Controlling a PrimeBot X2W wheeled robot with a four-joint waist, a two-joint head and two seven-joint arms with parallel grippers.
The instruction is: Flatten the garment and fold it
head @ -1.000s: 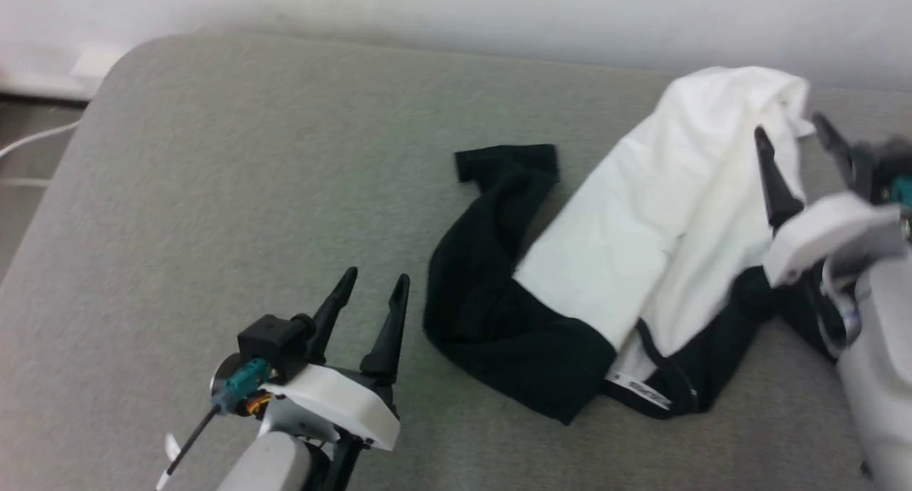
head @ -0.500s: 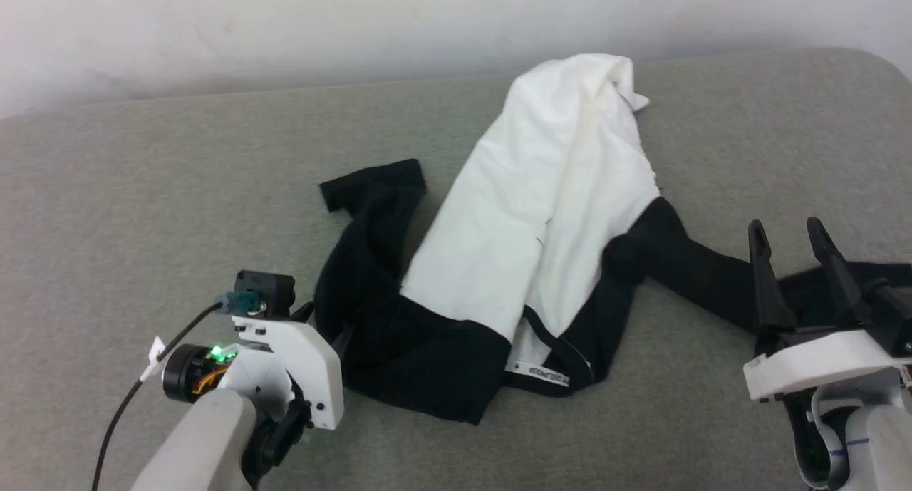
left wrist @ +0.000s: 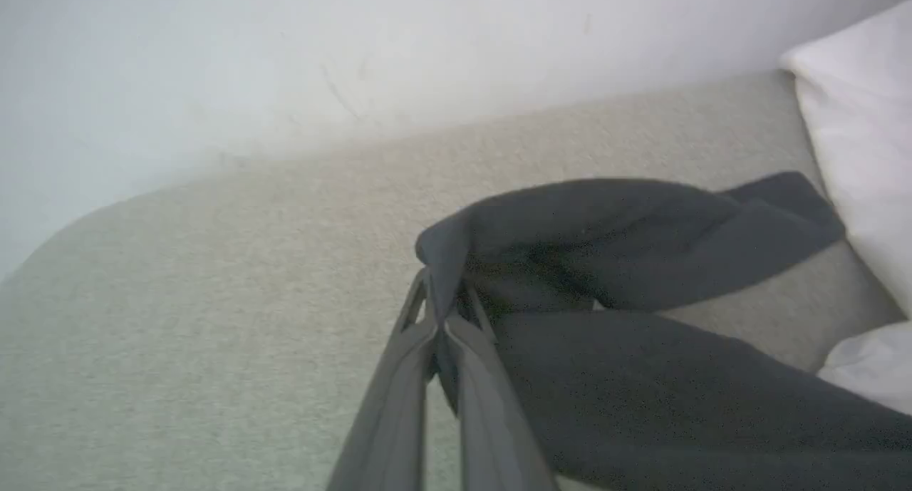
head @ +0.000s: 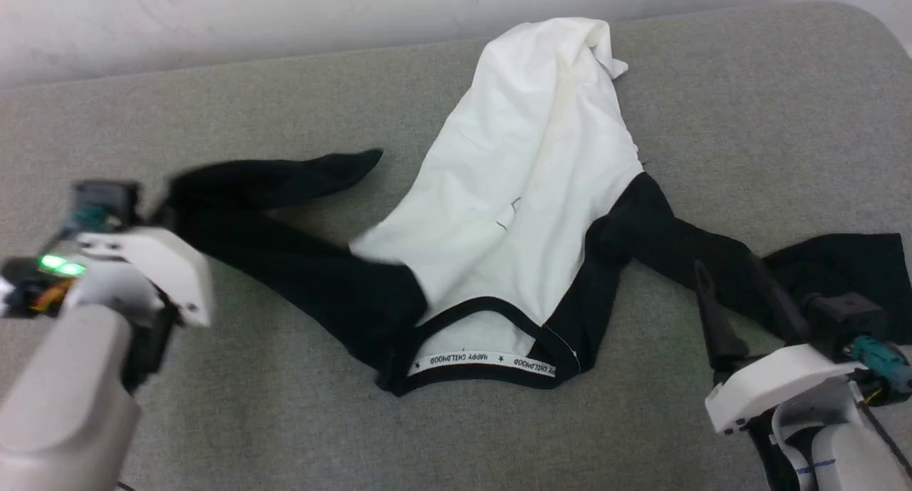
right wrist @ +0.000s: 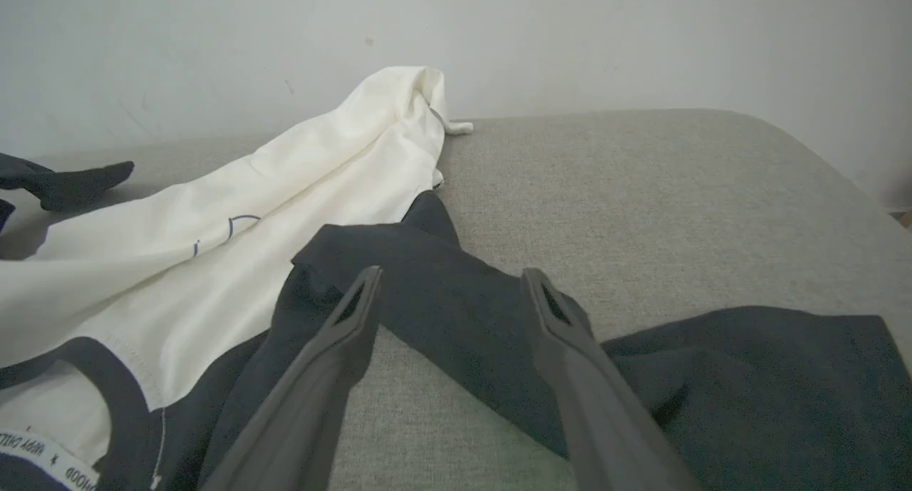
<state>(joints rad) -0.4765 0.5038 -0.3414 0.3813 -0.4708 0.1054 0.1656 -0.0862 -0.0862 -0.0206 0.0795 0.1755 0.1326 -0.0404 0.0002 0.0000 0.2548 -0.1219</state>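
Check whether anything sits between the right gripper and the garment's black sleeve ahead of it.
Nothing visible does. The right gripper is open directly over the garment's black sleeve, which lies on the grey cushion; whether the fingertips touch it is unclear.

crumpled white-bodied, black-sleeved garment (head: pixel 520 192)

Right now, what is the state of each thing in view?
Garment, crumpled, not yet flat.
Collar, open, lettering facing up.
Left end effector, shut on a black sleeve.
Right end effector, open, holding nothing, above the other sleeve.
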